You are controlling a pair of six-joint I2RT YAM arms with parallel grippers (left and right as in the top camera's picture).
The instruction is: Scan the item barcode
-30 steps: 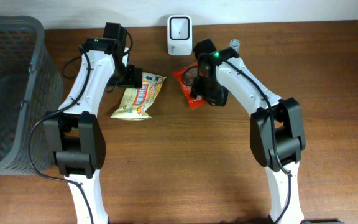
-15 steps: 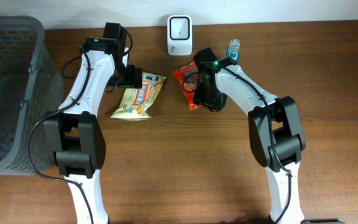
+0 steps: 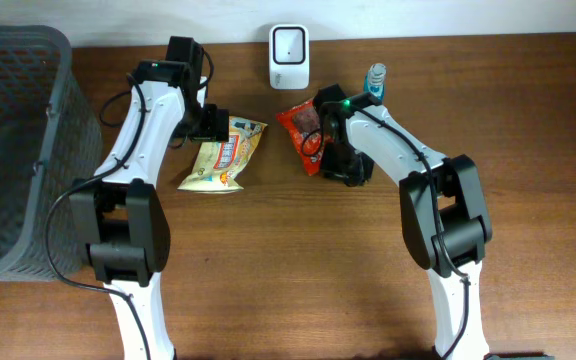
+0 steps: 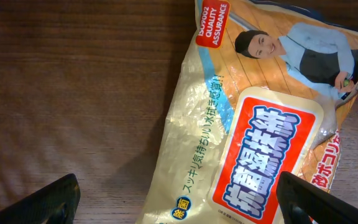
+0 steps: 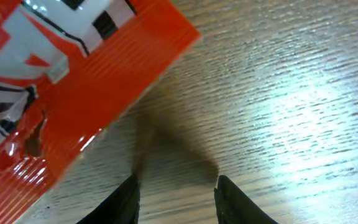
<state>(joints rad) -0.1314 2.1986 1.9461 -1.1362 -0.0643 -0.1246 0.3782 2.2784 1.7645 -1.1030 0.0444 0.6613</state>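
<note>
- Wipes pack (image 4: 247,124) lies flat on the worktop (image 3: 288,260) directly beneath the left fingers (image 3: 215,122), which are spread wide and empty, likely poised to pick it up.
- Red packet (image 5: 55,81) lies just beside the right fingers (image 3: 338,165), which are narrowly parted and grip nothing.
- Scanner (image 3: 289,44) stands beyond both; bottle (image 3: 376,78) and basket (image 3: 78,100) seem out of the way.

Upper middle of the left wrist view, the cream wipes pack (image 4: 185,137) is showing a red tab (image 4: 212,22) reading "ISO9002 QUALITY ASSURANCE". Big blue East Asian characters are running down its red-framed panel (image 4: 260,162).
</note>
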